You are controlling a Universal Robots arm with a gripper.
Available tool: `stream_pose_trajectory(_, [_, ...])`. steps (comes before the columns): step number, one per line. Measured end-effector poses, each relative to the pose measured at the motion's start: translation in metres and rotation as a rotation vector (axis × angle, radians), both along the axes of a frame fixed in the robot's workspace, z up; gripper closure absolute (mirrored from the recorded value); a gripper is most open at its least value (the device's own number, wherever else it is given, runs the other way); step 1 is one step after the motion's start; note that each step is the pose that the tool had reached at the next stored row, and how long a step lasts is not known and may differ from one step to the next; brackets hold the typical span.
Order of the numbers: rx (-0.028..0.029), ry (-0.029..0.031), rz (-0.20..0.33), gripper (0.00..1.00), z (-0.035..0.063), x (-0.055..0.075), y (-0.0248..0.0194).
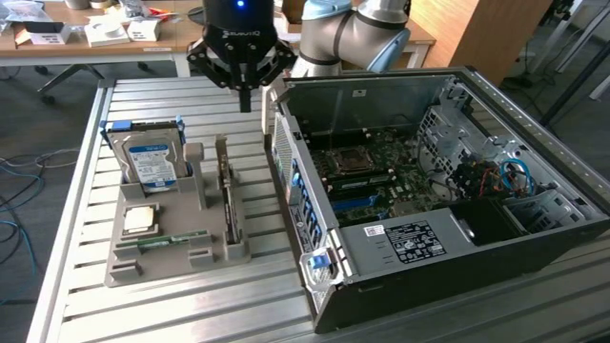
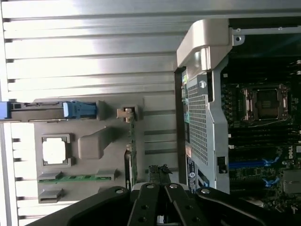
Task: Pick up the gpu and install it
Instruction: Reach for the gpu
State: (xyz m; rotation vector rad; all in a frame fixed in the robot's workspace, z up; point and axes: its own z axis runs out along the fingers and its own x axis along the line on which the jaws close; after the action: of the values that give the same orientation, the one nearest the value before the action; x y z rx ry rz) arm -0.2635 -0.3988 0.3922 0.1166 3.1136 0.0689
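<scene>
We see a silver-grey arm (image 1: 336, 32) with rounded joints, and a black gripper (image 1: 245, 106) with screw-studded linkages, white lettering (image 1: 234, 33) and a blue light (image 1: 238, 3).

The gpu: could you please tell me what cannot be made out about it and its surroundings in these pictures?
- gpu: stands on edge in the tray and is seen nearly edge-on in both views, so its faces cannot be made out.
- Wrist view: the gripper covers one end of the gpu.
- Hard drive: cut off by the wrist picture's edge.
- Case label: exterior view, print too small to read.
</scene>
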Motion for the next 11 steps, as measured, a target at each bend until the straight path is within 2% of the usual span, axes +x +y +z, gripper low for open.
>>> stream_pose_trajectory(11, [0.0000,0.0000,0.000,0.89,-0.0002,-0.024,0.0000])
